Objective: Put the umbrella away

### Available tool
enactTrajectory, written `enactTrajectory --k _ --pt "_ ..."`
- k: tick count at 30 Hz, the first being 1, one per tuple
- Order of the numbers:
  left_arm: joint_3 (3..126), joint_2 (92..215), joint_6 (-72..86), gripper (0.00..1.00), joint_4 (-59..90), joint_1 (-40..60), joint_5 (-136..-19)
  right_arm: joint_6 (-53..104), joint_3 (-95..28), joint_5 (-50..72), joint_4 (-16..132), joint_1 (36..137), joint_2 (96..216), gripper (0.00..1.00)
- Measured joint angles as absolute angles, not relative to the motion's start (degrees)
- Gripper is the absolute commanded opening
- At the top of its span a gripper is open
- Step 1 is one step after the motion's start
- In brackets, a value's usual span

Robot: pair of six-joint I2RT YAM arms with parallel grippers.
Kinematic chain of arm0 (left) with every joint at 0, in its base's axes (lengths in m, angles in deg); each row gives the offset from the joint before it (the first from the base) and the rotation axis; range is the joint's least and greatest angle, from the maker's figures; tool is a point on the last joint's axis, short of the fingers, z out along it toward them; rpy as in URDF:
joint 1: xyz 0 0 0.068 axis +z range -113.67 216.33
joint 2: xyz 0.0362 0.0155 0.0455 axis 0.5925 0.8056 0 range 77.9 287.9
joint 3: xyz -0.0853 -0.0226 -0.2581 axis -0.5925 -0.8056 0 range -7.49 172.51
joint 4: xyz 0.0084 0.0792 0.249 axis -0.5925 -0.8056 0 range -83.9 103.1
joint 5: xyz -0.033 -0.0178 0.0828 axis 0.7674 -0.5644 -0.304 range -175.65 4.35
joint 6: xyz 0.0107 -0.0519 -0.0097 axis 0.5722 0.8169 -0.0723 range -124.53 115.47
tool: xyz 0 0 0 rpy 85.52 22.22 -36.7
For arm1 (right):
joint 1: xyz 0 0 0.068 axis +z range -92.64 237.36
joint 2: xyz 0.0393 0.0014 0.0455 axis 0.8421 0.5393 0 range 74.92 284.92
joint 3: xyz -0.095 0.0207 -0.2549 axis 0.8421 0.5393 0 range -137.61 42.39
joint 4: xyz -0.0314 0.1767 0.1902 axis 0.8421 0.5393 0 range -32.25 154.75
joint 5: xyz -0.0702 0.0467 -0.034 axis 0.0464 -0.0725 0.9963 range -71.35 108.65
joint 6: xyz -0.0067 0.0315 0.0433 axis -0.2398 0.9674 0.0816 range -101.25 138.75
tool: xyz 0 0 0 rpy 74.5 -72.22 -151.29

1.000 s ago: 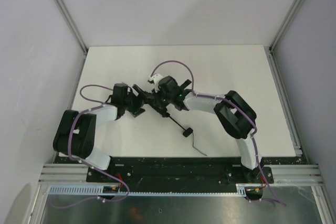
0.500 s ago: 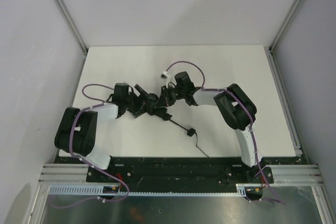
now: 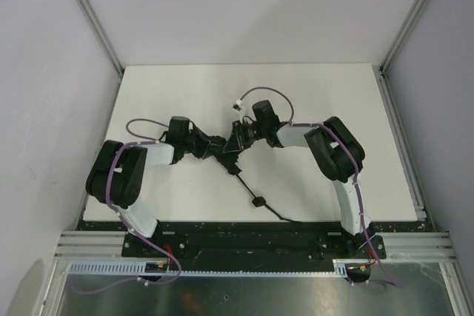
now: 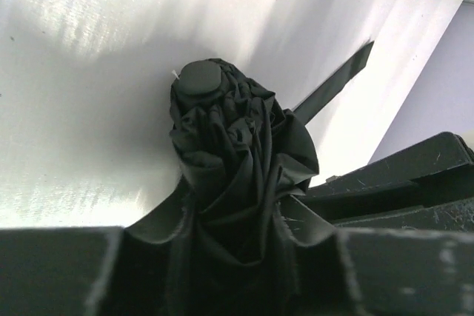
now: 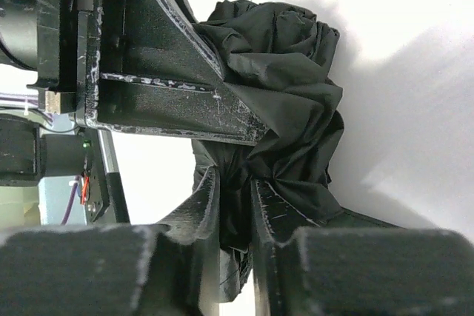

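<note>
The black umbrella (image 3: 223, 149) lies on the white table (image 3: 326, 94) between my two grippers. Its thin shaft runs toward the near edge and ends in the handle (image 3: 258, 201) with a trailing cord. In the left wrist view the bunched canopy (image 4: 237, 146), with its round cap at the far end, fills my left gripper (image 4: 238, 216), which is shut on it. The right gripper (image 5: 233, 183) is shut on a fold of the same fabric (image 5: 296, 79). From above, the left gripper (image 3: 207, 146) and right gripper (image 3: 236, 141) face each other closely.
A purple cable with a white connector (image 3: 240, 103) loops over the right wrist. Grey enclosure walls and aluminium posts (image 3: 96, 27) border the table. The black base rail (image 3: 237, 236) runs along the near edge. The left gripper's finger (image 5: 170, 86) crowds the right wrist view.
My left gripper opened wide, then closed on the umbrella's canopy. The right wrist turned. The umbrella's handle swung toward the near edge.
</note>
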State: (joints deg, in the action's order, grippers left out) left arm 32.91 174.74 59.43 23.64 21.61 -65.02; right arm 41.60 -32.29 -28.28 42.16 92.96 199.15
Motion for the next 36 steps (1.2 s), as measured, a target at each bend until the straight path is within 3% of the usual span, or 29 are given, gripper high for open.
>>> enactTrajectory --k 2,5,9,16,23,31,33,36 --pt "32.84 174.74 59.52 0.10 24.01 21.44 -64.70 41.01 -32.22 -27.30 43.79 93.07 198.32 0.30" --pt "32.74 174.74 59.30 0.02 24.39 21.31 -64.48 39.66 -32.53 -24.96 47.12 93.48 196.90 0.52" --pt "32.58 174.74 58.95 0.00 24.67 21.24 -64.70 36.18 -34.15 -17.97 55.66 95.01 194.51 0.81" --pt "32.17 174.37 58.91 0.00 25.06 20.80 -65.70 29.56 -36.00 5.48 67.49 103.49 189.01 0.99" --pt "31.73 174.13 59.00 0.00 25.63 20.63 -66.09 25.65 -40.31 31.30 72.21 115.62 189.55 0.97" --pt "30.81 173.49 60.00 0.00 26.46 20.17 -67.27 25.08 -45.80 48.24 73.45 118.75 198.34 0.75" --pt "30.68 173.41 60.15 0.00 26.66 20.15 -67.49 25.19 -45.51 49.05 73.06 118.86 198.34 0.66" --pt "30.44 173.36 60.53 0.00 26.99 20.10 -67.86 24.95 -44.33 49.29 71.55 118.92 198.32 0.39"
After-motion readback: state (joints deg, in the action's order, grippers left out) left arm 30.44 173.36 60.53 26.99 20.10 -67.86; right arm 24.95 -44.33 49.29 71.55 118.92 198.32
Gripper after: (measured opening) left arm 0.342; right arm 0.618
